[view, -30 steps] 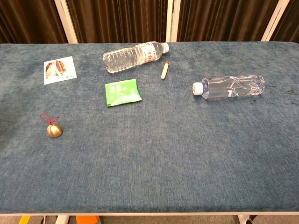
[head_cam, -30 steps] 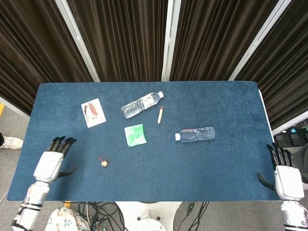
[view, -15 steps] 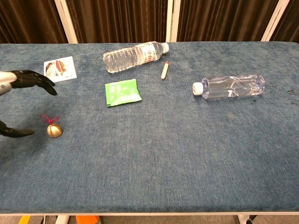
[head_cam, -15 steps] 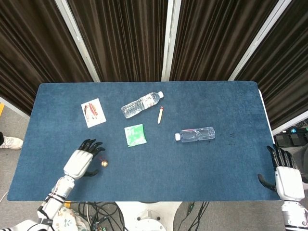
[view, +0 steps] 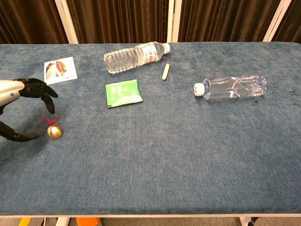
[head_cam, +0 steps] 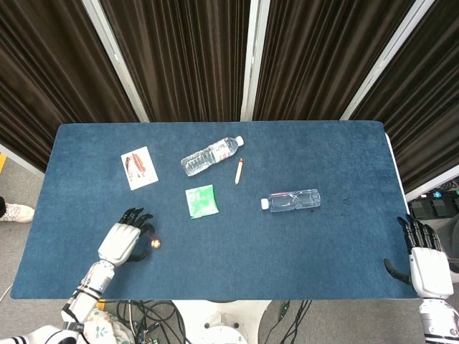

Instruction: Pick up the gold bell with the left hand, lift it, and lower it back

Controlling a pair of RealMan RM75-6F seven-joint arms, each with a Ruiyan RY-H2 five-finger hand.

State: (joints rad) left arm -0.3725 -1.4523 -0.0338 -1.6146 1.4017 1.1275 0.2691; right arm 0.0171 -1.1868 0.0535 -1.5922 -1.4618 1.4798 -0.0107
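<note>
1. Since a second ago, my left hand [view: 21,110] has been coming in from the bench [head_cam: 337,236] edge and is now cupping open around the gold bell [view: 54,132], holding nothing.
2. Bell is sitting just beyond my thumb, under my fingertips [view: 49,104]; I am judging this the reach step, with closing and lifting next.
3. Contact is hard to make out, and the chest view is cutting off my wrist.
4. My right hand [head_cam: 428,264] is resting open, well apart.

Even, diffuse overhead light; both views sharp. Faint soft shadows only. Small glints on the two clear plastic water bottles [view: 136,56] [view: 232,88].
</note>
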